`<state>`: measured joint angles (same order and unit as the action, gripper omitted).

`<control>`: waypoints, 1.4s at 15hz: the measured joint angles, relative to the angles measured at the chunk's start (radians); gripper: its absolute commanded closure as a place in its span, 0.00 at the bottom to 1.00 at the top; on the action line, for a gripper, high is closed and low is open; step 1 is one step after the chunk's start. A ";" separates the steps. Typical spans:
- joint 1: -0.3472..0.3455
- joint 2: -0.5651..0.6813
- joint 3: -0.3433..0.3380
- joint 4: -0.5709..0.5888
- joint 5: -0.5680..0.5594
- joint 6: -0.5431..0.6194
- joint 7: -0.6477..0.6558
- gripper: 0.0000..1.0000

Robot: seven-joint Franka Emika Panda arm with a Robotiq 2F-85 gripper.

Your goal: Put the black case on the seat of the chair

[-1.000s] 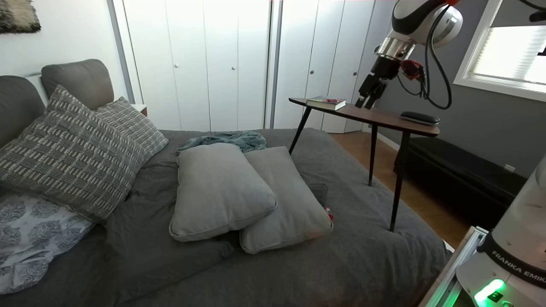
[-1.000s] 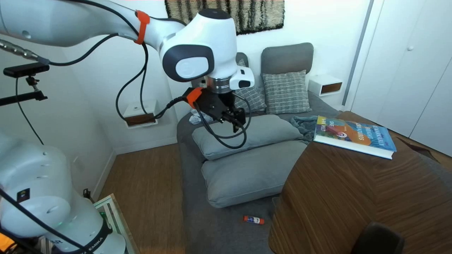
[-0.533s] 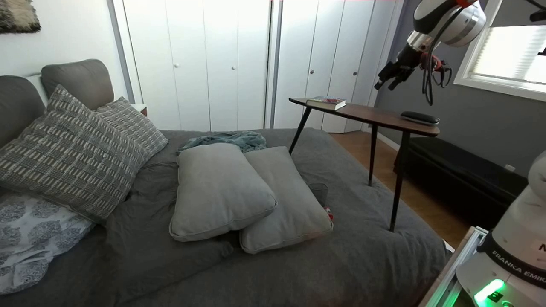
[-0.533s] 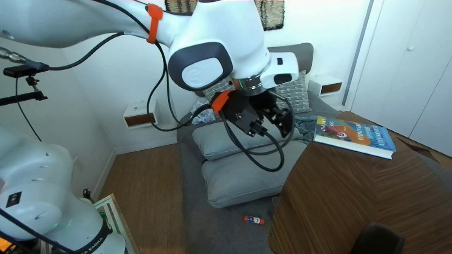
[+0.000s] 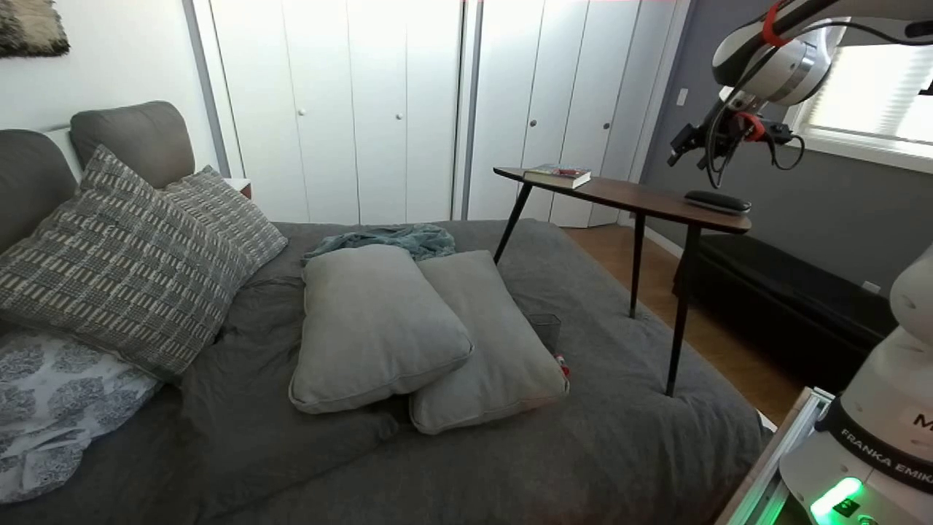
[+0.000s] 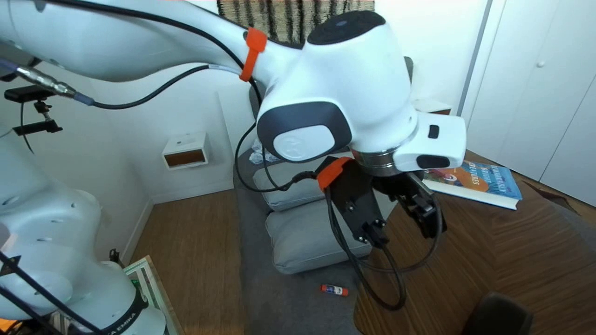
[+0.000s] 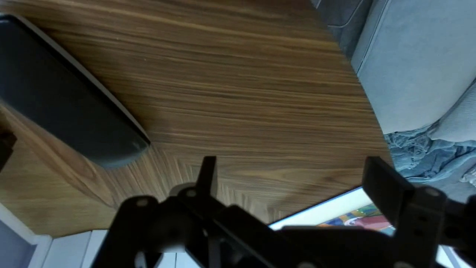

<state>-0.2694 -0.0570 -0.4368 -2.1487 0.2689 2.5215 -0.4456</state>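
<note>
The black two-fingered tool (image 7: 290,169) comes nearest, slanting above the brown wood-grained bench (image 7: 241,93) with its fingers (image 7: 379,178) spread wide and nothing between them; that width looks meant for straddling something, so I take this as an approach, the grasp not yet made. Next is the smooth, flat, black oblong case (image 7: 70,96), lying untouched on the bench, one long side just inside the edge. Its length runs aslant to the line along which the fingers would meet, so the tool will probably need turning to take it across its narrow width. Being so close to the edge, it could be nudged off by a skewed pass. The thick hardback book with a blue and orange cover (image 6: 479,186) rests toward the bench's opposite end; it seems merely parked there, a reason to shift away before going down. In an exterior view the bench's legs stand on the dark grey bed (image 5: 583,452), so it may give under a push. Two plump grey fabric pillows (image 5: 383,328) overlap beyond the bench's edge. Past the case's end lies a long, low, black piece of furniture (image 5: 780,295); I cannot tell whether it is the chair meant.
</note>
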 measured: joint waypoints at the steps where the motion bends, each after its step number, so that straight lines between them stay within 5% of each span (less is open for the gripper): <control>1: 0.000 0.010 0.000 0.007 0.009 -0.006 0.000 0.00; 7: -0.032 0.051 0.005 0.033 -0.038 0.038 0.012 0.00; 15: -0.172 0.265 0.002 0.254 -0.195 0.134 0.000 0.00; 21: -0.309 0.328 0.126 0.390 -0.017 -0.137 -0.285 0.00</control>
<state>-0.5779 0.2715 -0.3111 -1.7586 0.2521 2.3848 -0.7301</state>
